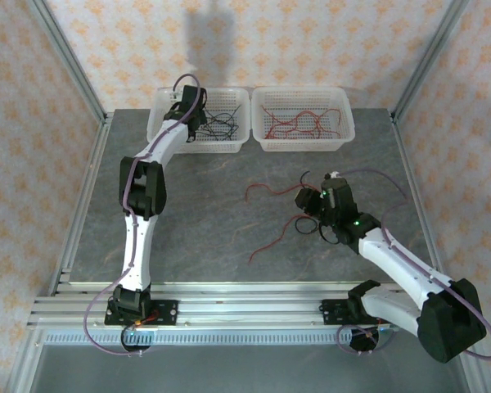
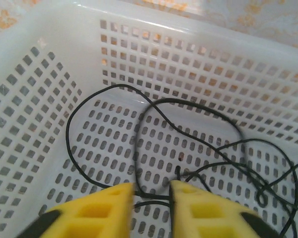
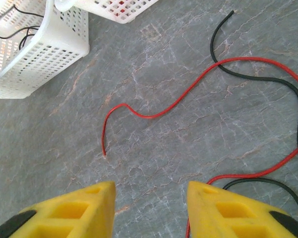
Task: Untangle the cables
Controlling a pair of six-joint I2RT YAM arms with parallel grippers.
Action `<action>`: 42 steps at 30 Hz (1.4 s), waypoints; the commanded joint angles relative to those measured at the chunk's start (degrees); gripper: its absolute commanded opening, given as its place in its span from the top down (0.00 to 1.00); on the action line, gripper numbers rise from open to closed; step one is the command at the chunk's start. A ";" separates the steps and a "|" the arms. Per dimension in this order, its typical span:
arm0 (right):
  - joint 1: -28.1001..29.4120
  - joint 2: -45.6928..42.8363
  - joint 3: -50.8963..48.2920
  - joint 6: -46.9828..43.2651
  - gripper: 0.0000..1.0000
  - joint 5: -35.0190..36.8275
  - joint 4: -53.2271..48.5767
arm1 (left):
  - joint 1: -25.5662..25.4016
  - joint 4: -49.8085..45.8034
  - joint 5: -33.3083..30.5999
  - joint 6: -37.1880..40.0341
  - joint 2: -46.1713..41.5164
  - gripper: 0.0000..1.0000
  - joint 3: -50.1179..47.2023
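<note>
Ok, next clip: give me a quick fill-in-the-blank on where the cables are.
1. The left basket holds only ___ cables.
2. The right basket holds only ___ wires.
3. On the table, a loose red cable crosses a ___ strand.
4. The right tool hovers open, gripping ___.
Missing words: black; red; black; nothing.

1. Left arm (image 1: 136, 233) and right arm (image 1: 397, 262): white links, black joints, black bases.
2. A thin purple cable (image 1: 200, 97) trails along each arm.
3. Blunt fingers (image 3: 79, 208) are yellow with rectangular recesses, black behind.
</note>
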 commanded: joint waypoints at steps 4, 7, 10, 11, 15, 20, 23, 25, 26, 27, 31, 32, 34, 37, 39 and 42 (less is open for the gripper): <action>1.11 0.93 0.84 0.23 0.58 1.79 -0.45 | 0.45 -0.90 -3.40 2.88 -1.10 0.50 0.64; 1.61 1.10 0.64 0.87 0.58 2.30 -0.74 | 0.52 -1.11 -3.54 3.35 -2.46 0.48 0.72; 2.23 1.61 1.05 1.47 0.58 4.11 -2.42 | 0.44 -1.21 -2.85 3.22 -4.83 0.47 -0.13; 2.49 1.94 1.39 1.65 0.58 5.00 -3.47 | 0.39 -0.79 -2.36 3.11 -6.06 0.47 -1.04; 3.13 3.85 2.94 2.40 0.58 9.64 -8.17 | 0.24 2.08 -0.24 2.63 -12.74 0.46 -7.08; 3.22 5.26 3.62 3.33 0.58 14.16 -12.61 | -0.02 5.08 2.46 1.59 -22.04 0.45 -16.38; 3.22 6.08 4.04 3.63 0.57 16.47 -14.75 | -0.40 6.94 4.17 0.59 -28.04 0.44 -23.01; 3.22 6.83 4.40 3.44 0.57 18.12 -15.68 | -0.66 7.70 5.20 -0.24 -31.81 0.44 -26.87; 3.24 7.31 4.64 3.22 0.57 18.90 -15.81 | -0.92 8.14 5.65 -0.59 -33.66 0.44 -28.96; 3.14 7.84 4.68 2.89 0.57 19.59 -15.68 | -1.12 8.48 5.95 -0.83 -35.45 0.44 -30.80; 1.06 11.43 5.11 0.21 0.57 18.94 -14.14 | -3.09 9.46 6.38 -2.00 -41.86 0.44 -38.45; -0.03 12.31 5.20 -0.49 0.56 18.13 -13.68 | -3.71 9.64 6.53 -2.31 -43.31 0.43 -40.32; -2.32 13.68 5.47 -1.85 0.57 16.76 -12.90 | -5.00 9.97 6.85 -2.97 -46.04 0.43 -43.74; -5.68 15.19 5.57 -3.40 0.58 15.18 -11.75 | -7.61 10.66 7.22 -4.07 -49.82 0.43 -48.72; -7.37 16.06 5.58 -4.22 0.58 14.35 -11.19 | -9.45 10.88 7.40 -4.59 -51.79 0.43 -51.53; -8.88 17.37 5.42 -4.92 0.59 13.28 -10.64 | -12.49 10.38 7.22 -5.51 -54.21 0.43 -54.82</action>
